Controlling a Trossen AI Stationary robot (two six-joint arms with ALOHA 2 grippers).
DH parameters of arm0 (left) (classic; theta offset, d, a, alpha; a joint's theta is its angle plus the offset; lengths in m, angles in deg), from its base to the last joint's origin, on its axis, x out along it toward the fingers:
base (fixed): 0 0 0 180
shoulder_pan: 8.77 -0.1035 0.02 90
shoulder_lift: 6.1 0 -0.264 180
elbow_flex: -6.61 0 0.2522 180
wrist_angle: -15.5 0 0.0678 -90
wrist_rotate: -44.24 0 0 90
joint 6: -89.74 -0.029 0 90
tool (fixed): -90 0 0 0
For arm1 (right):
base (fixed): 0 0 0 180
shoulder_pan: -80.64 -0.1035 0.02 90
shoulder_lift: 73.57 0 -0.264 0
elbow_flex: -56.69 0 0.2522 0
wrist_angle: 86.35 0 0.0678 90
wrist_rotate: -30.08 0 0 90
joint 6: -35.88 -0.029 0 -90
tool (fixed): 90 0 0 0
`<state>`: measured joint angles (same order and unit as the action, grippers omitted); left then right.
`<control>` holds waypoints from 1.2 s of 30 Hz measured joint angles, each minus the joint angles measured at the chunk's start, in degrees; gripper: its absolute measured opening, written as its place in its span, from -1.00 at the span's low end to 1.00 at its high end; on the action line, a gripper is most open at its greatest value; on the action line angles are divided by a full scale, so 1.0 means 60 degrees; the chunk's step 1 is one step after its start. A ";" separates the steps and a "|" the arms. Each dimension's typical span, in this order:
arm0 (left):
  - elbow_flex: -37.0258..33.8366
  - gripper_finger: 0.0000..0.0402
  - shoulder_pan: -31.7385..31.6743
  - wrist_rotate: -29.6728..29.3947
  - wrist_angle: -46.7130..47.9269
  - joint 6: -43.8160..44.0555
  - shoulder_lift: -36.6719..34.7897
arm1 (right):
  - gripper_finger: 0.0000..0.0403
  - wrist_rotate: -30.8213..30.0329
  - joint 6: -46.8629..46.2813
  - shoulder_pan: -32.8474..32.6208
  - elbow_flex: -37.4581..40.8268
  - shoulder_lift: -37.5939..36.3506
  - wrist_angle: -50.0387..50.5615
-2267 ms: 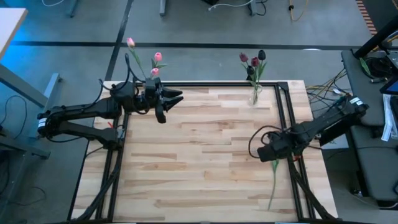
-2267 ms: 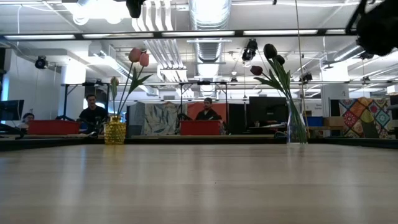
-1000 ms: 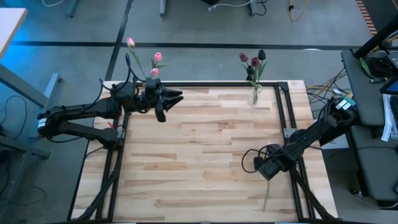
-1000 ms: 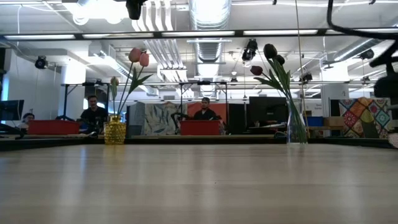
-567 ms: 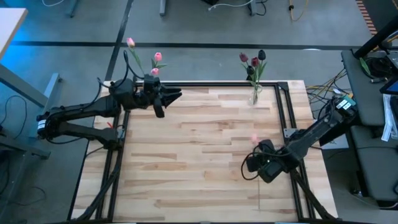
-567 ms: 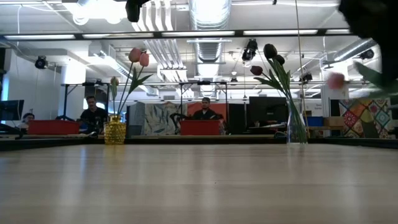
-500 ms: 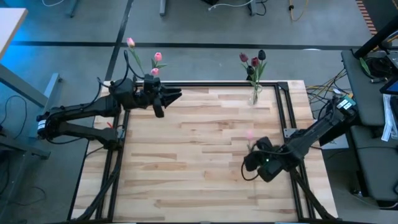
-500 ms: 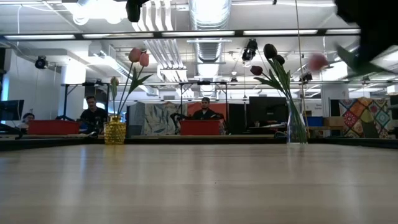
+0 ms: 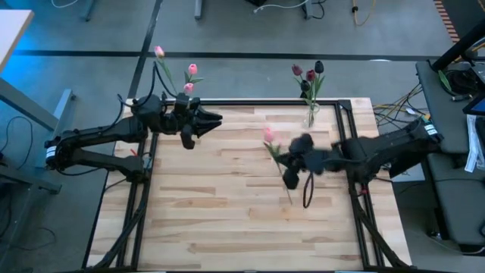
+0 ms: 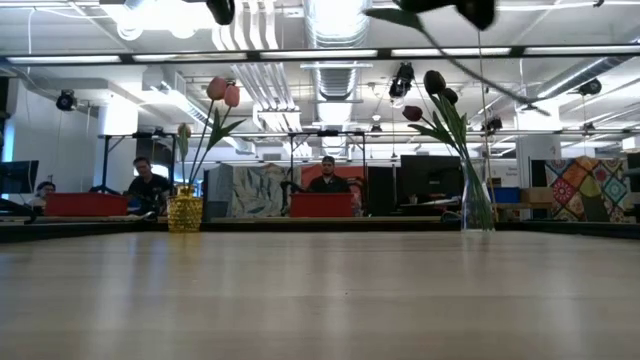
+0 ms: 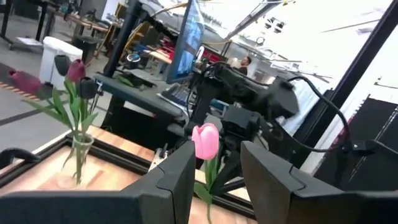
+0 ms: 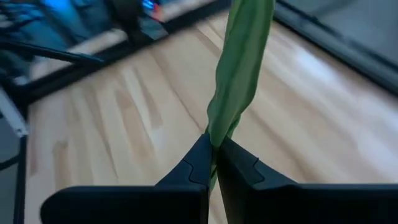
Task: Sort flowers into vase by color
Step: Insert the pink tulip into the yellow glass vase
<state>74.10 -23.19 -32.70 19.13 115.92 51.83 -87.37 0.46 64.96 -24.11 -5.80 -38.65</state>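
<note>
- Right now your right gripper (image 9: pixel 292 168) carries a pink tulip (image 9: pixel 268 135) above the middle of the table (image 9: pixel 227 205); its long axis runs along the table's depth, head toward the far edge, stem end trailing toward the near edge
- Look at the flower itself: a pink head, a thin green stem and a long green leaf (image 12: pixel 239 68) (the right wrist view shows that leaf rising straight out of the grip)
- You can see the right fingers (image 12: pixel 193 163) pinched together on the stem, nearly no gap between them
- Your left gripper (image 9: pixel 198 121) hovers near the far left corner with its fingers parted, holding nothing
- Just beyond it stands the yellow vase (image 10: pixel 184 213) with pink tulips; the clear vase (image 10: pixel 477 205) at the far right edge holds the dark maroon ones (image 9: pixel 309 74)
</note>
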 joint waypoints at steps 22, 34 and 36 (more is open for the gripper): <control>0.0000 -0.43 0.0098 0.1030 -0.1943 -0.0007 0.1493 | -0.94 0.4659 0.4673 0.3811 -0.0550 0.0524 -0.6834; 0.3003 -0.42 0.0087 0.1130 0.1536 -0.1524 0.3235 | -0.94 0.4652 0.4978 0.3837 -0.1256 0.1109 -0.6702; 0.3658 -0.42 0.0087 0.1341 0.2098 -0.1860 0.3548 | -0.94 0.4656 0.5046 0.3830 -0.1336 0.1194 -0.6712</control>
<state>96.05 -22.66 -24.66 31.71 104.76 73.12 -59.43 30.74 87.93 -32.12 1.36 -78.92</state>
